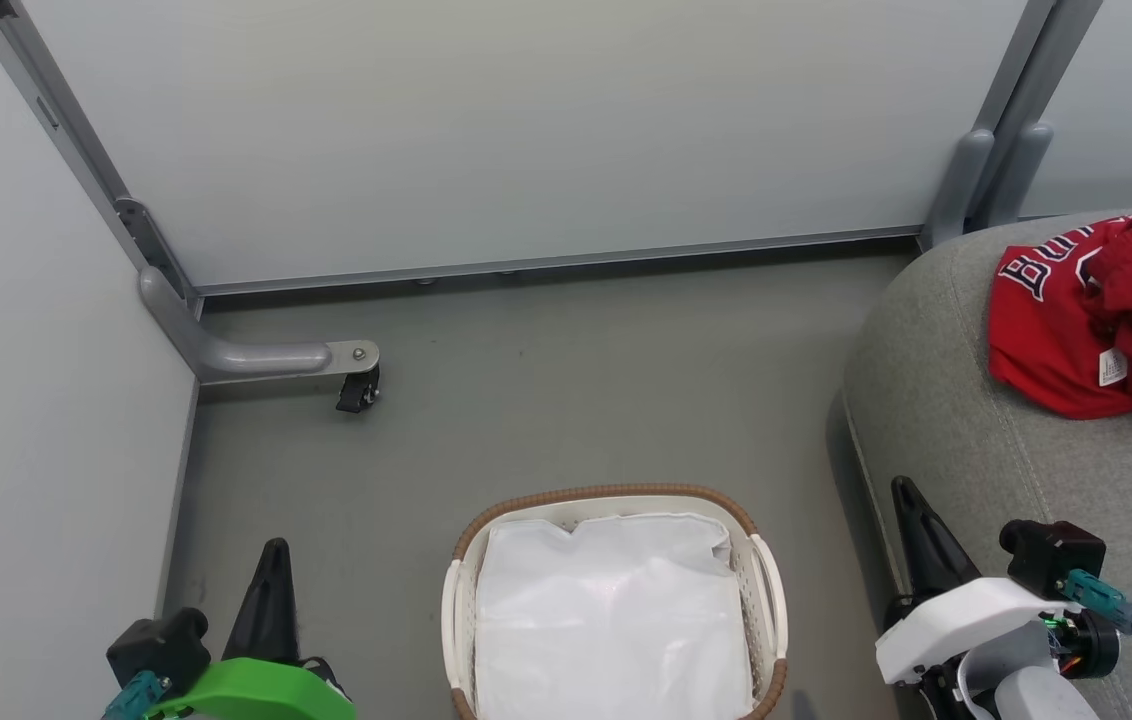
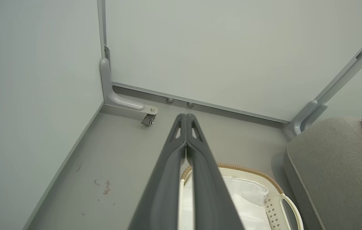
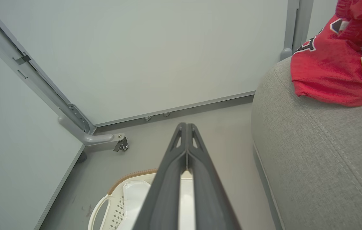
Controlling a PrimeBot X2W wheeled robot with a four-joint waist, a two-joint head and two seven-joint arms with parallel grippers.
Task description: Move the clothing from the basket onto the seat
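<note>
Left end effector (image 2: 186, 116), right end effector (image 3: 186, 125) closed — basket (image 1: 606, 492) with white liner (image 1: 616, 610)

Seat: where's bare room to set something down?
Seat is bare from its rounded edge near the basket up to the jerseys, which crowd its far corner. The floor between basket, wall and caster foot is bare too.
</note>
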